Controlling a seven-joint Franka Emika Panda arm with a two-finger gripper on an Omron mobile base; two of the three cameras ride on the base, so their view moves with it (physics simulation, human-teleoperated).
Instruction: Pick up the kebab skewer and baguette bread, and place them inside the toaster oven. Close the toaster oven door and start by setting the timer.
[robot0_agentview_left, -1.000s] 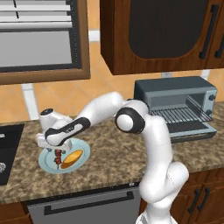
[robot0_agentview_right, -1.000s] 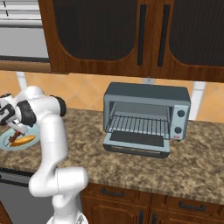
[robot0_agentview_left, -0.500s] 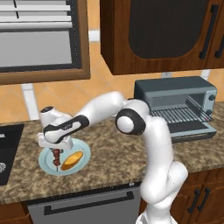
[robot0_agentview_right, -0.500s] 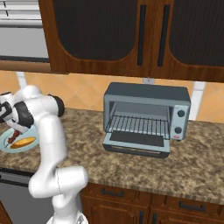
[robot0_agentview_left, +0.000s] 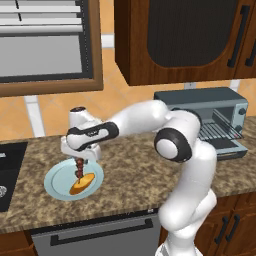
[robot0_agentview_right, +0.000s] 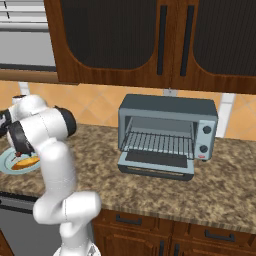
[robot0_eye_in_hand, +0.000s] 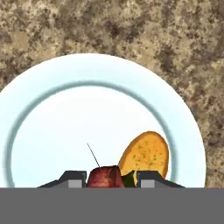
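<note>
Kebab skewer (robot0_agentview_left: 79, 167) pinched between closed gripper (robot0_eye_in_hand: 109, 177) tips, hanging above plate (robot0_agentview_left: 57, 181) for carrying. Baguette bread (robot0_eye_in_hand: 145, 155) on plate, at 1 o'clock from tips. Toaster oven (robot0_agentview_right: 167, 135) well apart, door (robot0_agentview_right: 156, 164) dropped open to receive.

plate (robot0_eye_in_hand: 39, 92) pale blue | baguette bread (robot0_eye_in_hand: 145, 155) golden-orange | counter (robot0_eye_in_hand: 131, 30) speckled brown
</note>
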